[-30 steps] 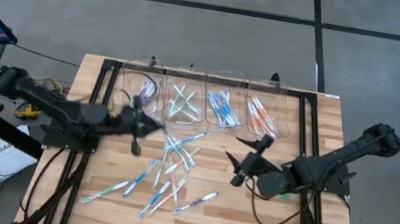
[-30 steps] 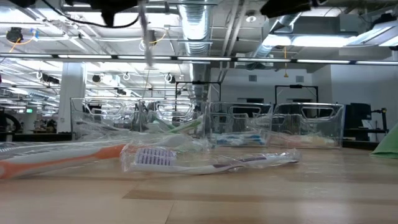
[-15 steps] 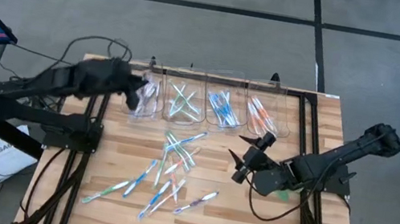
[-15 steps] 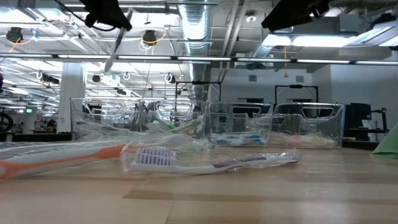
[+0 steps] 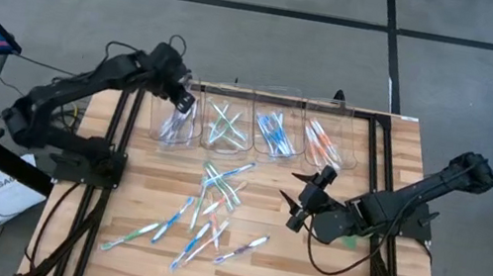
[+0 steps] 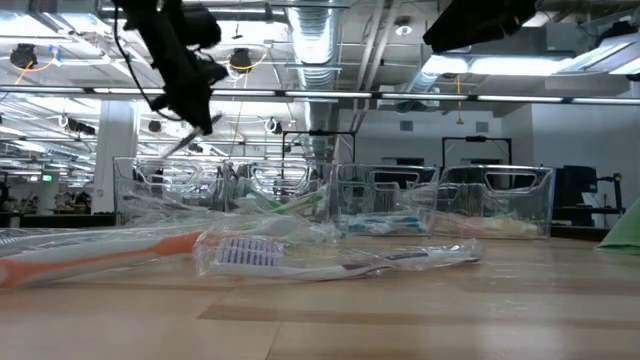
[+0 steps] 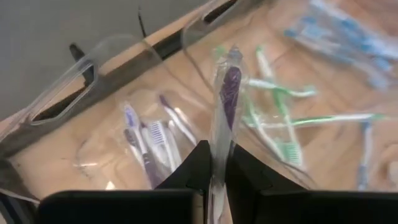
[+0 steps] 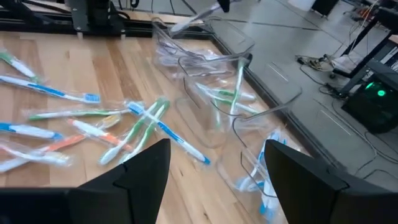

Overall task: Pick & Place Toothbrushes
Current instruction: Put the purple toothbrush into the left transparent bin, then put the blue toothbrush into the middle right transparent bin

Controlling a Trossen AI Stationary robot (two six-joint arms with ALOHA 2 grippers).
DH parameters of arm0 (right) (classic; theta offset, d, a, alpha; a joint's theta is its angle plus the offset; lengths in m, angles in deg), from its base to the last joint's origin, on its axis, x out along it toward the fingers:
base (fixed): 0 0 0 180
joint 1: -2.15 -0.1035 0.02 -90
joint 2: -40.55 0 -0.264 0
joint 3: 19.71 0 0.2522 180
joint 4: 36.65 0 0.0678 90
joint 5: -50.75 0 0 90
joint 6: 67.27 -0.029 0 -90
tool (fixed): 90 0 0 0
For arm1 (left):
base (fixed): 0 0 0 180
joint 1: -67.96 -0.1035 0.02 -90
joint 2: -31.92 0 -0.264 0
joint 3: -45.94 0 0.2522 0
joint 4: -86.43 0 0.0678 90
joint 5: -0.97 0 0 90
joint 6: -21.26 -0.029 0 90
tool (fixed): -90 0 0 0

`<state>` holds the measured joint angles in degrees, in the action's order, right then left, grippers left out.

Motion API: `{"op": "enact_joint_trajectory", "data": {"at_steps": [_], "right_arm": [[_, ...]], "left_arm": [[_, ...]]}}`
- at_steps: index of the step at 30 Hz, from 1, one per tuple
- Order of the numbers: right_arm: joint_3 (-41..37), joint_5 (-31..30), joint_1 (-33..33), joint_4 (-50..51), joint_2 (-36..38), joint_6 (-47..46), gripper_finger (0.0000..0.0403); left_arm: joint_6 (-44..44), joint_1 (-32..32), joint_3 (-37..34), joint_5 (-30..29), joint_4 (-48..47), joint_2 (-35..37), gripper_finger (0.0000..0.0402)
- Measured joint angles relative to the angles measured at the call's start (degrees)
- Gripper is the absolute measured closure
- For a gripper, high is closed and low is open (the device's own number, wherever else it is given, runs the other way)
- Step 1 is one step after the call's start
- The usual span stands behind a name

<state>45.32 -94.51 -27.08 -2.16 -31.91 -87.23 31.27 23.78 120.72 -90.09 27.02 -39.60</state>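
Over the leftmost clear bin (image 5: 173, 114), my left fingers (image 7: 214, 167) pinch a wrapped purple toothbrush (image 7: 227, 99), bristles hidden; right fingers (image 5: 301, 200) spread wide, empty.

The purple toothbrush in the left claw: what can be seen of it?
The purple toothbrush is a thin, translucent stick with a purple core, seemingly in clear wrapping. The left claw is shut on its lower end, holding it in the air above the leftmost bin, where other purple brushes lie. Nothing else touches it.
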Motion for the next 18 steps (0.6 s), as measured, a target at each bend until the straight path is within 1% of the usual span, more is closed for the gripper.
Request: {"op": "enact_joint_trajectory", "data": {"at_steps": [3, 8, 18], "right_arm": [[0.0, 0.0, 0.0, 0.2, 0.0, -0.1, 0.0148], [0.0, 0.0, 0.0, 0.3, 0.0, -0.1, 0.0148], [0.0, 0.0, 0.0, 1.6, 0.0, -0.2, 0.0148]], "left_arm": [[-0.3, -1.0, 0.0, 0.6, -0.5, -2.7, 0.0369], [-0.2, -1.0, 0.0, 1.6, -2.0, -5.1, 0.034], [-0.1, -0.8, 0.0, 1.2, -2.4, -5.7, 0.0284]]}}
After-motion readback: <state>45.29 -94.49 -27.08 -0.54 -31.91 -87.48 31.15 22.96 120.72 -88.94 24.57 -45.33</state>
